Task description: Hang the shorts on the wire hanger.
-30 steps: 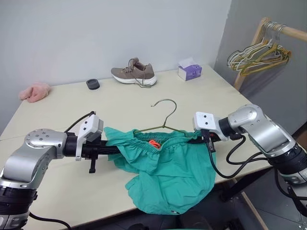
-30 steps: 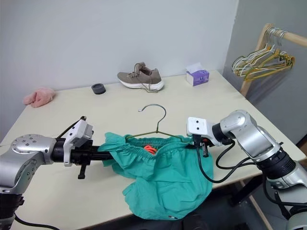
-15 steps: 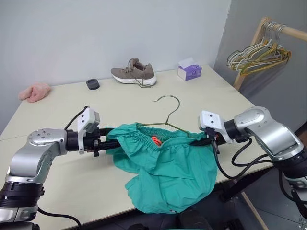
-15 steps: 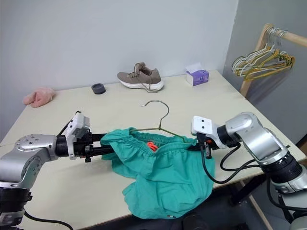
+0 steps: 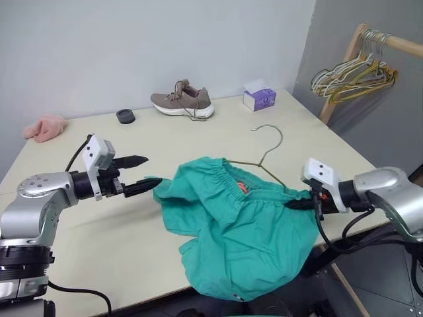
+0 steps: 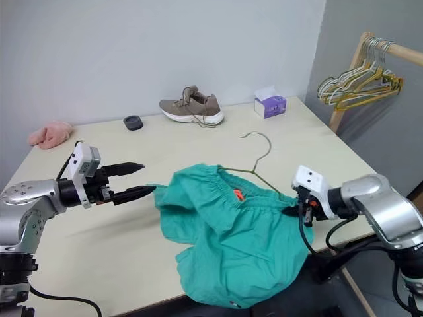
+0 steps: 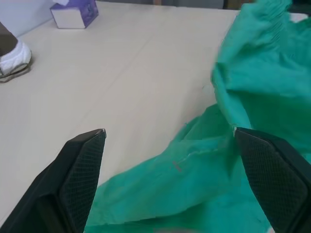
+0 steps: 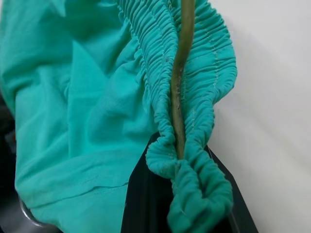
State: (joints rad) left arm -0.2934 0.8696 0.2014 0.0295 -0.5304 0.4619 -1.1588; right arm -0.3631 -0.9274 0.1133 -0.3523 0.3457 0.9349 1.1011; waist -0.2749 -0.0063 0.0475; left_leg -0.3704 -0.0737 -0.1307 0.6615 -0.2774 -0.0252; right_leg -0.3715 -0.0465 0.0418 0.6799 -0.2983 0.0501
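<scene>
Teal shorts point(image 5: 241, 231) are draped over the table's point(image 5: 198, 142) near edge, their waistband threaded on the hanger point(image 5: 261, 158). Waistband and wire are pinched together in the right gripper point(image 5: 299, 203). Beside the cloth's free corner, the left gripper point(image 5: 147, 173) is spread wide, empty. That corner is left free as the right gripper carries the shorts to the right

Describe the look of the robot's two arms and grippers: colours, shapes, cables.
Both arms are rounded silver-grey metal shells with black joints. A small white box sits on each wrist. The left gripper has two slim black fingers tapering to points; the left wrist view shows cross-hatched pads. The right gripper is black too. Thin black cables loop from each wrist, the right one hanging below the forearm.
</scene>
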